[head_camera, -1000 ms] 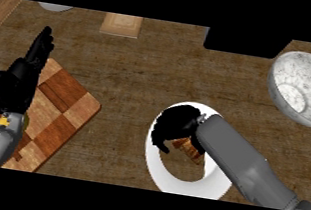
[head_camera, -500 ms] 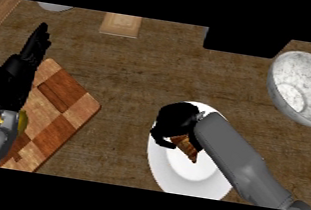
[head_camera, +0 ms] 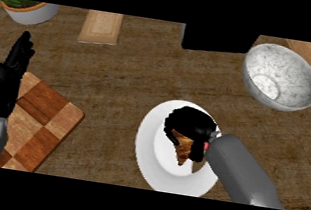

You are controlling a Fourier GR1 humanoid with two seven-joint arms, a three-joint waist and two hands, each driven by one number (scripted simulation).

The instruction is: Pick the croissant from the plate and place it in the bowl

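Right hand (head_camera: 191,126) curls over croissant (head_camera: 180,146) on plate (head_camera: 151,162).

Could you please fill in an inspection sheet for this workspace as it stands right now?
Surface: brown counter, wooden strip along the right edge.
Job's things: croissant on the white plate, under the right hand; speckled bowl empty, up and to the right.
Clutter: checkered cutting board at left; potted plant, wooden block and black box along the far edge.
Hands: right hand curled over the croissant; left hand open, resting above the board.
Cables: nothing seen.
Surroundings: nothing seen.
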